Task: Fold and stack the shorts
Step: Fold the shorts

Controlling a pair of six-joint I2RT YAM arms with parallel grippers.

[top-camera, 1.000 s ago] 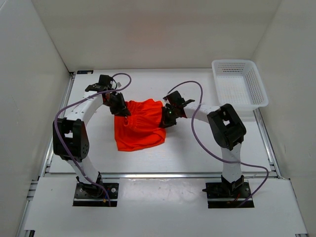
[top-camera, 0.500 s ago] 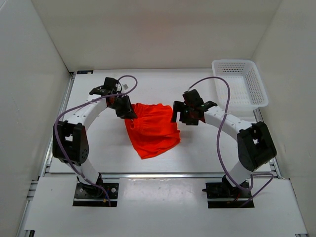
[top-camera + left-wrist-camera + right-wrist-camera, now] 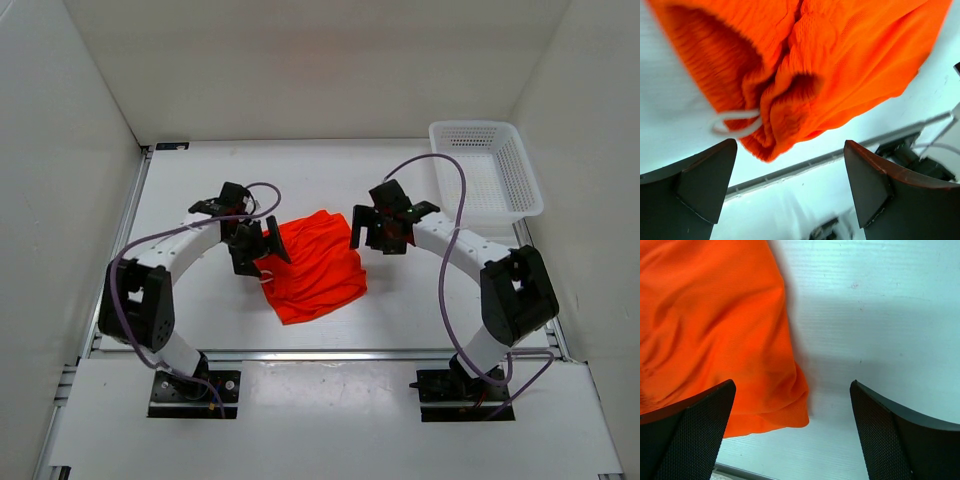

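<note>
The orange-red shorts [image 3: 318,265] lie bunched in a rumpled heap on the white table [image 3: 200,300], between the two arms. My left gripper [image 3: 268,250] stands open at the heap's left edge, touching none of the cloth. In the left wrist view the shorts [image 3: 830,60] fill the top, the white drawstring [image 3: 735,121] loops out of the waistband, and the left gripper [image 3: 790,187] has only table between its fingers. My right gripper [image 3: 362,232] is open at the heap's upper right corner. In the right wrist view the shorts [image 3: 710,330] lie left of the open right gripper [image 3: 792,437].
A white mesh basket [image 3: 486,166] stands at the back right corner of the table. White walls enclose the table on three sides. A metal rail [image 3: 330,353] runs along the near edge, between the arm bases and the shorts.
Both arms carried the shorts to the right. The right gripper let go first and drew back, then the left gripper opened. The shorts now rest in a heap on the table.
</note>
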